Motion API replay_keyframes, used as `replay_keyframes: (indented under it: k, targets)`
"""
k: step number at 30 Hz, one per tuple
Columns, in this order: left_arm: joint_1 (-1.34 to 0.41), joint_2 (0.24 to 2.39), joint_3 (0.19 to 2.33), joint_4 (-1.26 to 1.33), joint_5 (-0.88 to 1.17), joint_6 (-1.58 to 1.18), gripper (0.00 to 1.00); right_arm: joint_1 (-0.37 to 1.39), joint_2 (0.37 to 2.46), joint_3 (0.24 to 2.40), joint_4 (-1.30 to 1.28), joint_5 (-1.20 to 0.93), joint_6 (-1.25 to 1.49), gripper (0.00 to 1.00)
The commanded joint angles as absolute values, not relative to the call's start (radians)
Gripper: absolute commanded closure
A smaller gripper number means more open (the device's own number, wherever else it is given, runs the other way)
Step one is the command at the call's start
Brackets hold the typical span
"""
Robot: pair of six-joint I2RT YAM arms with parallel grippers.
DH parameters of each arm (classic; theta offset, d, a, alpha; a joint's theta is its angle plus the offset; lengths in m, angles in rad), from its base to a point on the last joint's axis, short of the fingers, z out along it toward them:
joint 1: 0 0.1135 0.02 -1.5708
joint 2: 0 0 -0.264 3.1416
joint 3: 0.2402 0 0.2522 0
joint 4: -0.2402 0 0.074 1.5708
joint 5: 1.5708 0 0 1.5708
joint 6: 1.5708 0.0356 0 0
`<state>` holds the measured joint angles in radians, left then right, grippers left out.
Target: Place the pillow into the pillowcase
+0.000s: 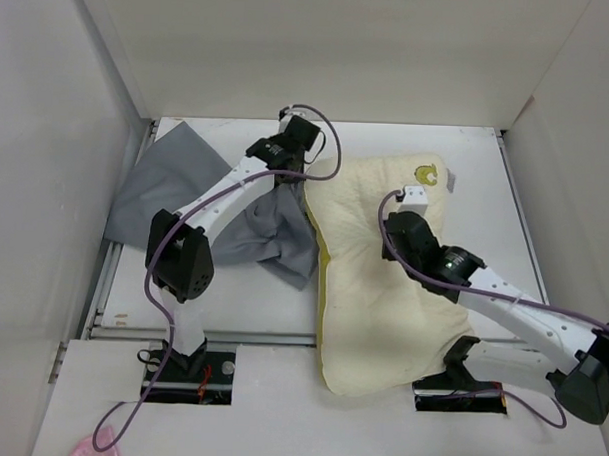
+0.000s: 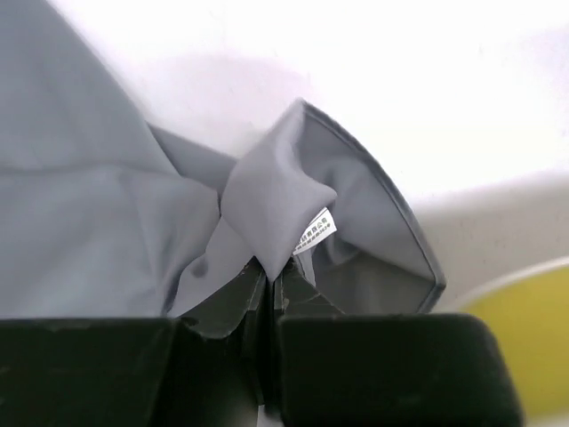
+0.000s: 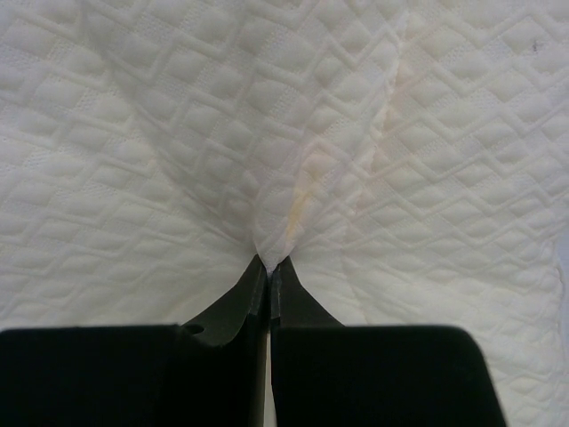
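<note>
The grey pillowcase lies crumpled at the left of the table. My left gripper is at its far right corner, shut on a fold of the grey cloth beside a small white label. The cream pillow lies lengthwise right of centre, its left edge touching the pillowcase. My right gripper rests on the pillow's upper part, shut on a pinch of its quilted cover. A yellow strip of the pillow shows at the lower right of the left wrist view.
White walls enclose the table on the left, back and right. A metal rail runs along the table's near edge. A pink scrap lies at the bottom left, beside the left arm's purple cable.
</note>
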<state>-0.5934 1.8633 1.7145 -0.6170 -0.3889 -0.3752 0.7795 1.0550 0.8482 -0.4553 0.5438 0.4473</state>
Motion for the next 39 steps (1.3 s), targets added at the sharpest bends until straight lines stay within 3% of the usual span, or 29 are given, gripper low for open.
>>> replay_keyframes:
  k: [1,7,17,27,33,39]
  targets:
    - [-0.561,1.819,1.816,-0.672,-0.445,-0.292,1.00,0.834,1.083,0.836,-0.482,0.525,0.414,1.00]
    - [-0.538,1.841,1.945,-0.696,-0.316,-0.258,1.00,0.868,1.189,0.857,-0.472,0.577,0.446,1.00]
    - [-0.548,1.756,1.898,-0.670,-0.252,-0.212,1.00,0.868,1.592,1.193,-0.591,0.850,0.541,1.00]
    - [-0.548,1.810,1.919,-0.666,-0.184,-0.190,1.00,0.812,1.497,1.255,-0.433,0.810,0.471,1.00]
    - [-0.548,1.773,1.894,-0.623,-0.106,-0.190,1.00,0.752,1.552,1.338,-0.329,0.738,0.368,1.00]
    - [-0.548,1.862,2.015,-0.627,-0.106,-0.190,0.97,0.937,1.562,1.249,-0.212,0.698,0.193,1.00]
